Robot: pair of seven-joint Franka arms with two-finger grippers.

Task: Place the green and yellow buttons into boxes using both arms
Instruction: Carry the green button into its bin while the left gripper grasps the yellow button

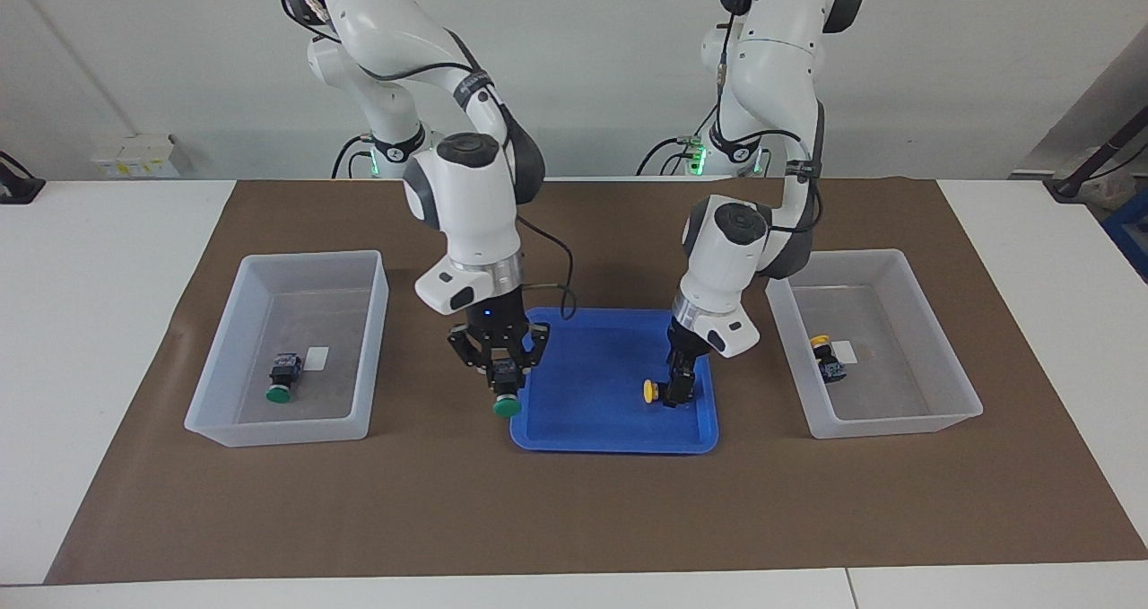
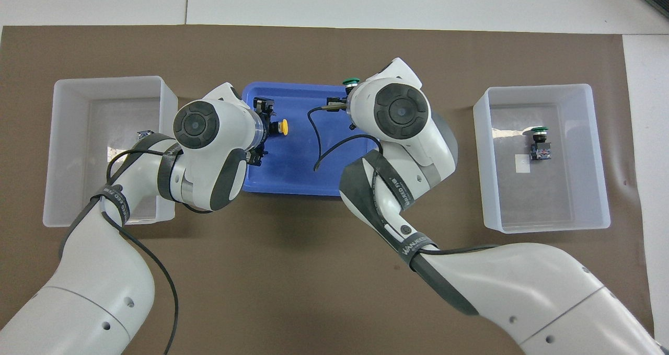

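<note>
My right gripper (image 1: pixel 505 378) is shut on a green button (image 1: pixel 507 404) and holds it, cap sideways, above the blue tray's (image 1: pixel 592 416) edge toward the right arm's end. In the overhead view only its green cap (image 2: pixel 350 81) shows past the wrist. My left gripper (image 1: pixel 674 392) is down in the tray, open around the black body of a yellow button (image 1: pixel 647 391) that lies on the tray floor (image 2: pixel 283 127). A second green button (image 1: pixel 282 380) lies in the box (image 1: pixel 278 430) at the right arm's end. A second yellow button (image 1: pixel 827 358) lies in the other box (image 1: pixel 897 422).
A brown mat (image 1: pixel 574 510) covers the middle of the white table. The tray (image 2: pixel 303 174) sits between the two boxes (image 2: pixel 543 221) (image 2: pixel 68 208). A black cable (image 2: pixel 319 151) hangs from the right wrist over the tray.
</note>
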